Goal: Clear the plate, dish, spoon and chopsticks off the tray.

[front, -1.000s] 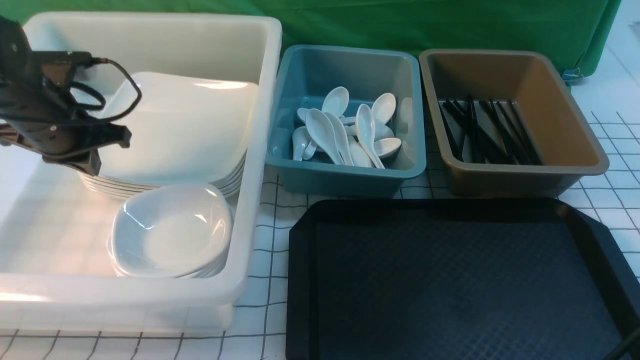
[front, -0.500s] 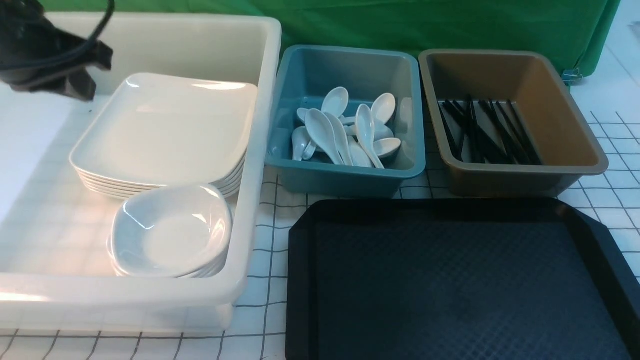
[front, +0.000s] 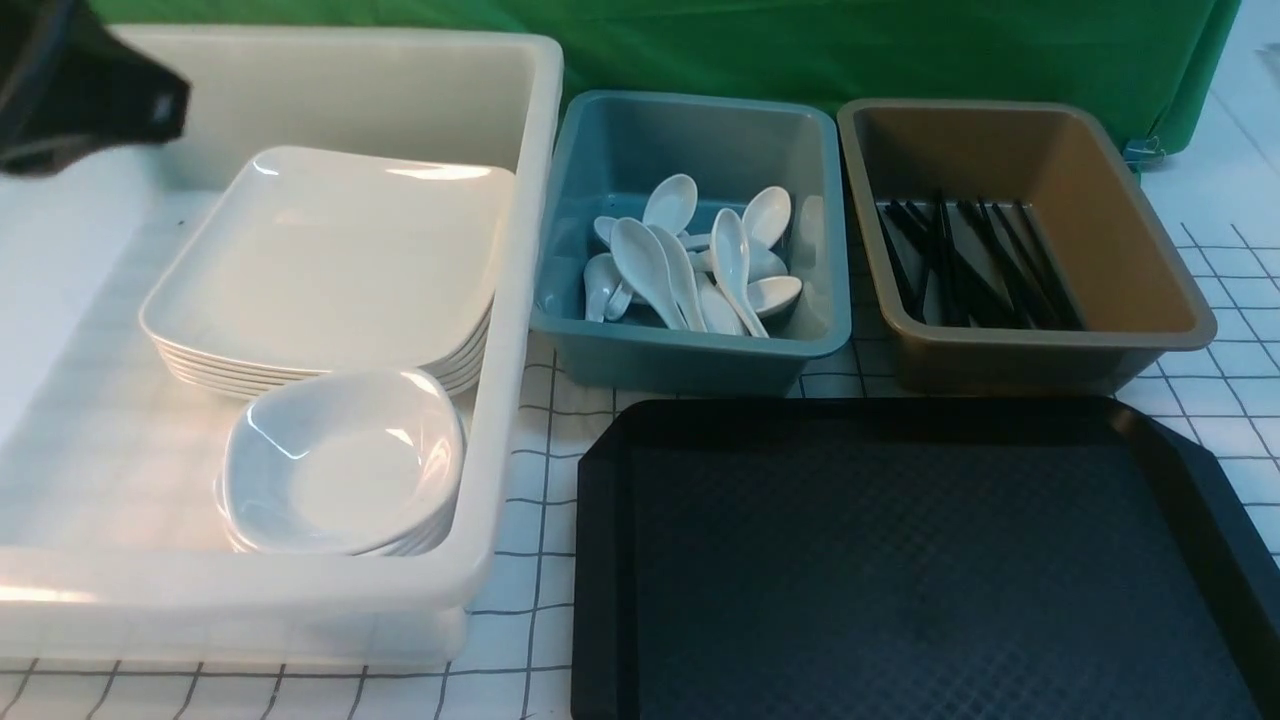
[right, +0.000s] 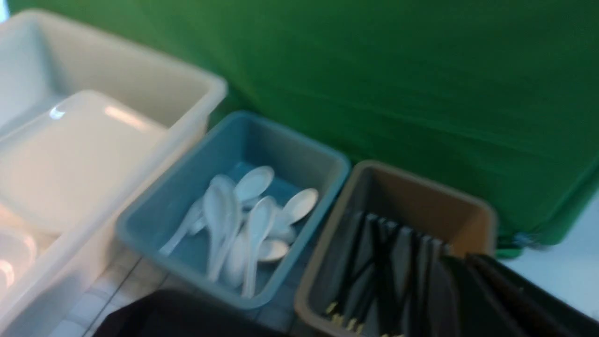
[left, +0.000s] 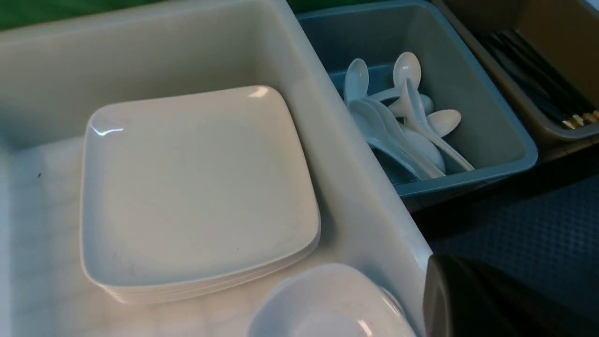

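The black tray [front: 900, 570] lies bare at the front right, also seen in the left wrist view [left: 529, 224]. The white plate [front: 330, 255] tops a stack inside the white tub [front: 520, 300]. In front of that stack, white dishes [front: 345, 460] are piled. Several white spoons [front: 690, 260] lie in the blue tub [front: 690, 345]. Black chopsticks [front: 975, 265] lie in the brown tub [front: 1050, 345]. My left gripper [front: 165, 105] hangs shut and empty, high over the white tub's far left corner. In the right wrist view my right gripper [right: 461, 262] is shut and empty, over the brown tub's side.
A green cloth [front: 800, 50] hangs behind the three tubs. The tabletop [front: 530, 600] is white with a black grid. The tubs stand side by side along the tray's far edge and left side.
My left gripper has risen from beside the plate stack to the upper left corner of the front view. A dark bit of the right arm has left the lower right corner.
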Tool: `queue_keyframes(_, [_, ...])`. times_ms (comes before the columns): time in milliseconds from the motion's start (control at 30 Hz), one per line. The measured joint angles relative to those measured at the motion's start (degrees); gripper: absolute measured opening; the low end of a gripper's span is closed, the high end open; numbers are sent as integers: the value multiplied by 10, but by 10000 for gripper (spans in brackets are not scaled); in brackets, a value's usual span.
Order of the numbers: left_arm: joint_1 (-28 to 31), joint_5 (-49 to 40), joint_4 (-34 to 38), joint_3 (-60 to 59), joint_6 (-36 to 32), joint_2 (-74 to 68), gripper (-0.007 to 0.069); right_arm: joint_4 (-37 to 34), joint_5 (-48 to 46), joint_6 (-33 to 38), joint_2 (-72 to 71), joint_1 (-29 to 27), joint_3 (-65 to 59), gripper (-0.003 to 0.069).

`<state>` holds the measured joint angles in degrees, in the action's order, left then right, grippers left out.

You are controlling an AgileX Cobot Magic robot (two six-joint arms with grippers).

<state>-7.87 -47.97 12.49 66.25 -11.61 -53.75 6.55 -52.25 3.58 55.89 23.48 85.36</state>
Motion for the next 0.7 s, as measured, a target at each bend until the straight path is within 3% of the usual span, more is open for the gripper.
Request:
queue_keyframes(133, [-1,38,0,-77,-1,86,4,50,132,-63,-134,0,-179,4])
queue_keyframes(200, [-1,83,0,-162,0,165,4,74,246,-113,-271,0,-323,4])
queue_keyframes(333, [-1,136,0,-258,32,270,4,81,379,-161,-419,0,-493,4])
queue_keyframes(500, [-1,197,15,-353,52,354,4,82,480,-181,-547,0,-611,4])
queue_keyframes(700, [-1,236,39,-376,55,374,4,82,515,-184,-560,0,-627,40])
